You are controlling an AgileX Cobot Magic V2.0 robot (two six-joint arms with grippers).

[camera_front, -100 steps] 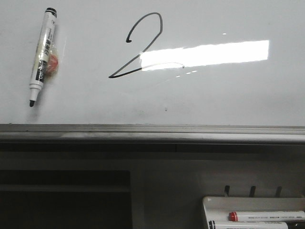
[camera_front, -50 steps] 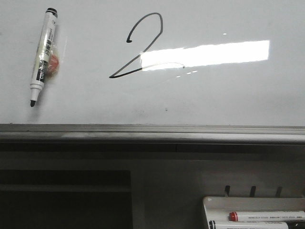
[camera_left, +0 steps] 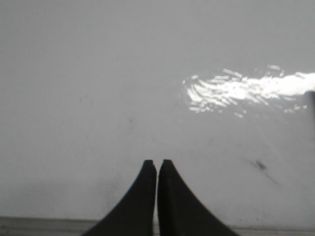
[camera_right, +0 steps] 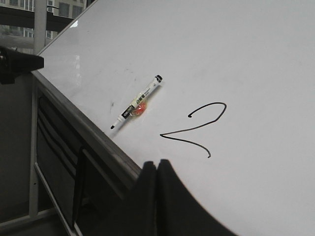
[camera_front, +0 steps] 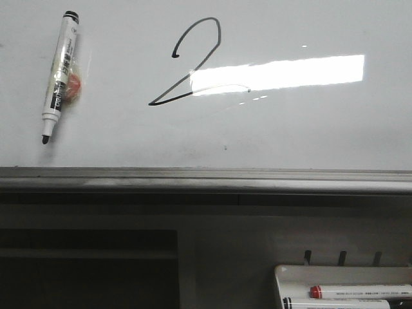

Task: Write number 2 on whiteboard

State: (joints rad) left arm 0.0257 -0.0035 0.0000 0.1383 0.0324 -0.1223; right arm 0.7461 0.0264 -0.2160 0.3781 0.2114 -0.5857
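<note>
One number 2 (camera_front: 193,61) was already drawn on your whiteboard (camera_front: 322,129), marker (camera_front: 59,76) lying left of it; both claws, left gripper (camera_left: 157,163) and right gripper (camera_right: 156,163), were clenched empty, nothing apparently left.

Daylit windows (camera_right: 29,12) show buildings outside; a dark shelved cabinet (camera_front: 90,257) stands below, ceiling light glaring overhead.
</note>
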